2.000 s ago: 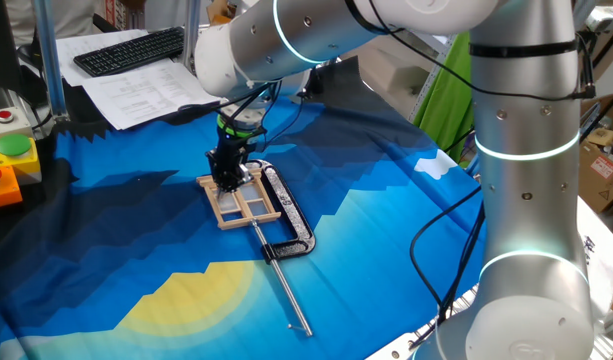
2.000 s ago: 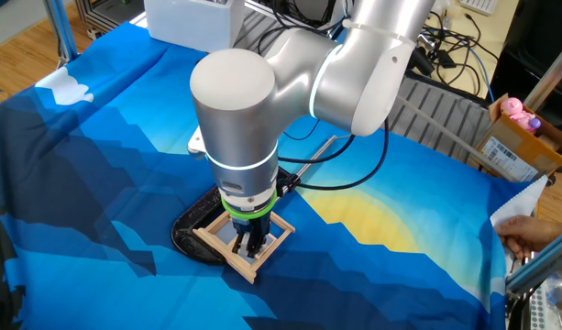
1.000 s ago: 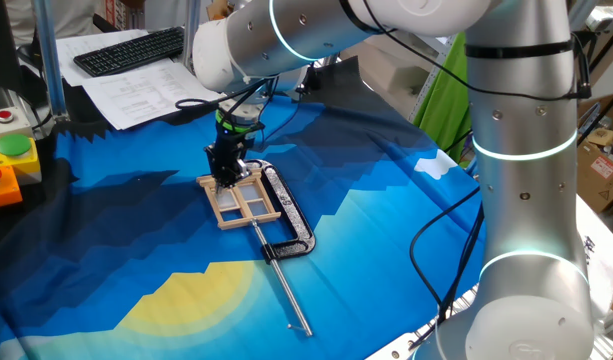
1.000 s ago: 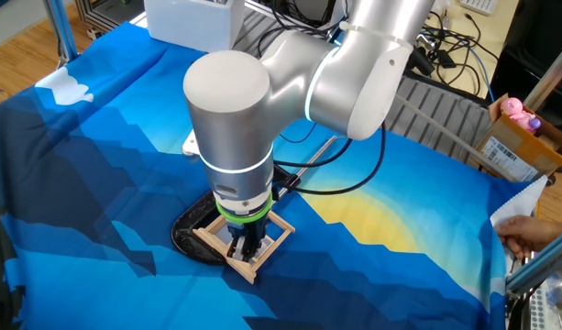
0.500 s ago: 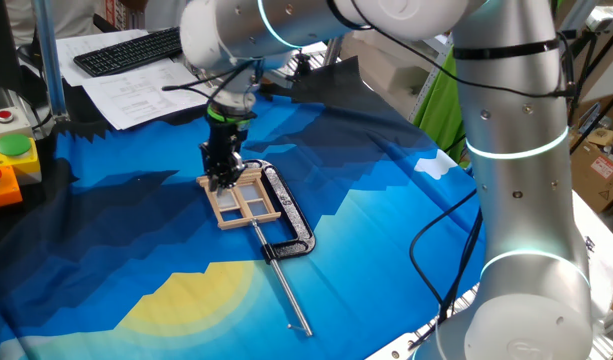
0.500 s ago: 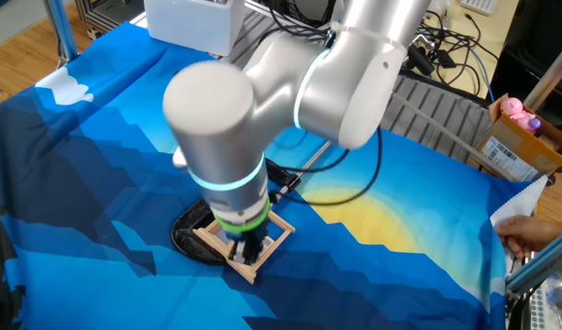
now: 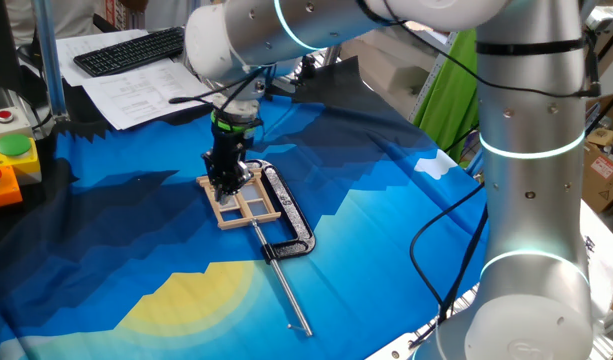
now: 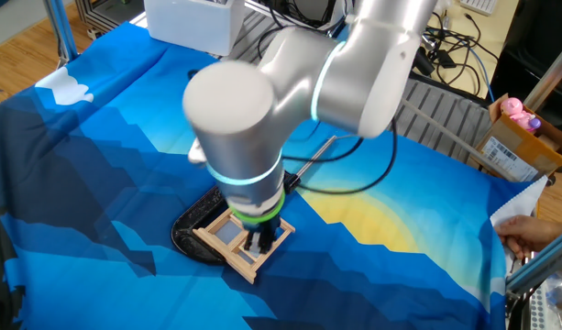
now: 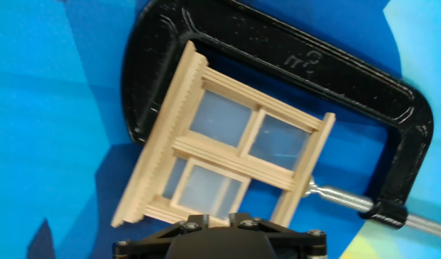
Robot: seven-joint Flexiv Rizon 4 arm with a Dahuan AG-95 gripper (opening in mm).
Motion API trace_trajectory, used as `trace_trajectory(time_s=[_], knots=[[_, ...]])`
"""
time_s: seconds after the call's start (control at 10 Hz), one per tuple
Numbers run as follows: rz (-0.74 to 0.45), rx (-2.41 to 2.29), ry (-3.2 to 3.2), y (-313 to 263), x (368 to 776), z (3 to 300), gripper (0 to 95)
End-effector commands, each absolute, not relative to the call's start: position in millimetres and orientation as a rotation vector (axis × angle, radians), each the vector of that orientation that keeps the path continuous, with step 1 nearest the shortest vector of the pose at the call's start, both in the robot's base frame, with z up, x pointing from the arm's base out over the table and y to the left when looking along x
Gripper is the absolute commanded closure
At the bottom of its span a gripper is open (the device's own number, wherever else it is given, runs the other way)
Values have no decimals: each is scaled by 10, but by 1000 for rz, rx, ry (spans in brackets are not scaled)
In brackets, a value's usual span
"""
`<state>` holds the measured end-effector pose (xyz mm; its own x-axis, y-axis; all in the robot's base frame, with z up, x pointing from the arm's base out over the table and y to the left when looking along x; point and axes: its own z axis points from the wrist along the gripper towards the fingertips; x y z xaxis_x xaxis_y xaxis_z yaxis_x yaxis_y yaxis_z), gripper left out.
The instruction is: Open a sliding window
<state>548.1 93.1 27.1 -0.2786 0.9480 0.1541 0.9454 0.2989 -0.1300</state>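
On the table: blue cloth (image 7: pixel 386 240) with a yellow patch, covering the whole work area
Window (image 9: pixel 227 155): pale wooden frame with crossbars and four panes, lying flat on the cloth; also seen in one fixed view (image 7: pixel 248 207) and the other fixed view (image 8: pixel 227 240)
Clamp (image 9: pixel 328 68): black metal C-shape curving around the window's far side and one end, touching or just beside the frame; its silver rod (image 7: pixel 286 290) runs away across the cloth
Writing: raised marks are cast into the clamp's black arm in the hand view, too unclear to read
Gripper (image 7: pixel 226 185): black, pointing down at the small sliding pane, near the middle of one side of the window; in the other fixed view (image 8: pixel 258 244) it stands over the frame's near part
Jaws: slightly open; the fingertips are hidden against the frame in both fixed views, but the hand view shows the black base of the hand and the fingertips, with a small gap between them
Arm (image 8: pixel 262 119): silver with glowing pale-green rings, bent low over the window
Background: black keyboard (image 7: pixel 131 50) on white papers (image 7: pixel 136 95); a yellow box with a green button (image 7: pixel 14 148) at the table's edge
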Motion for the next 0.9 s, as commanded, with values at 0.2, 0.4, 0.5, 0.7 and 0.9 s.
trace_trajectory(time_s=[0.2, 0.4, 0.5, 0.7, 0.9], knots=[[31, -1737, -2389, 917, 5442, 232, 950], [46, -1723, -2407, 909, 5393, 197, 950], [47, -1716, -2414, 905, 5368, 183, 950], [53, -1709, -2425, 889, 5348, 159, 950], [60, -1705, -2441, 875, 5347, 145, 950]])
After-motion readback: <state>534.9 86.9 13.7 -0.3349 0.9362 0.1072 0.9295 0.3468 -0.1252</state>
